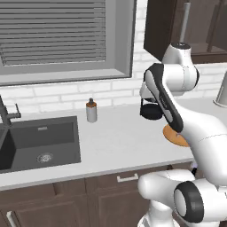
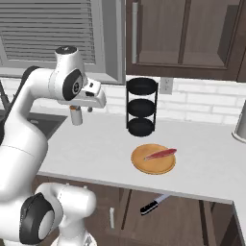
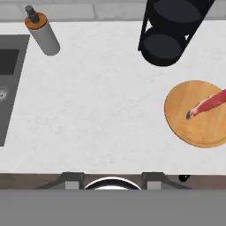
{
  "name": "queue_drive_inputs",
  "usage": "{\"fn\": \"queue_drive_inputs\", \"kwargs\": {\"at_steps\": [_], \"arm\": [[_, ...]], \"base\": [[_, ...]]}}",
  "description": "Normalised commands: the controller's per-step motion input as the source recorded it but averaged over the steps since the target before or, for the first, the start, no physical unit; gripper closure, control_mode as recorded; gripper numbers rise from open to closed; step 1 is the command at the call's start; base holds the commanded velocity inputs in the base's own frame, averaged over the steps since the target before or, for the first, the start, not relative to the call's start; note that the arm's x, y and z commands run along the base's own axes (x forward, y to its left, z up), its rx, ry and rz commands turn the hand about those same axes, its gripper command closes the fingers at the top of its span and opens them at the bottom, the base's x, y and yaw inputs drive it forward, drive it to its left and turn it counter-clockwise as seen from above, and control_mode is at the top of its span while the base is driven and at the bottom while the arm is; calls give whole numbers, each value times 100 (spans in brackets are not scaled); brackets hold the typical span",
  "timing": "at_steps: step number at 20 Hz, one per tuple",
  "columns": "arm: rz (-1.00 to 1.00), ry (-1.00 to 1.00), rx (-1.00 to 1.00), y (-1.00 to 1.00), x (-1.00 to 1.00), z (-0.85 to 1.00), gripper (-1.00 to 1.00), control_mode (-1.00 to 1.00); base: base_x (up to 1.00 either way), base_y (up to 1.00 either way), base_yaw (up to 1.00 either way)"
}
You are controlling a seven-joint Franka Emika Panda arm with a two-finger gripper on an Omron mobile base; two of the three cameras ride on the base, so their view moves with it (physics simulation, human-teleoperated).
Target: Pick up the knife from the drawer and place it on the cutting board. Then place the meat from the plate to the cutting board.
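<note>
The round orange-tan plate (image 2: 144, 165) lies on the white counter with the red meat (image 2: 161, 154) across it; the hand view shows the plate (image 3: 194, 128) and the meat (image 3: 205, 105) at its right. Below the counter edge, the knife (image 2: 153, 203) lies in the pulled-out dark brown drawer (image 2: 185, 211), black handle toward me. My gripper (image 2: 84, 109) hangs above the counter well left of the plate, pointing down. Its fingertips (image 3: 73, 178) stand apart with nothing between them, so it is open. The cutting board is out of view.
A black three-tier rack (image 2: 141, 106) stands behind the plate by the wall. A grey soap dispenser (image 1: 91, 111) sits beside the dark sink (image 1: 40, 142) at the left. A metal vessel (image 2: 240, 122) is at the far right of the counter.
</note>
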Motion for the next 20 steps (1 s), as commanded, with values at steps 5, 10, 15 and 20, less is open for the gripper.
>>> {"fn": "queue_drive_inputs", "kwargs": {"at_steps": [5,10,15,20], "arm": [[0,0,0,0,0,0,-100,100],[0,0,0,0,0,0,-100,100],[0,0,0,0,0,0,-100,100],[0,0,0,0,0,0,-100,100]], "base": [[-9,-2,0],[-42,6,-8],[-44,39,-57],[-17,29,-77]]}}
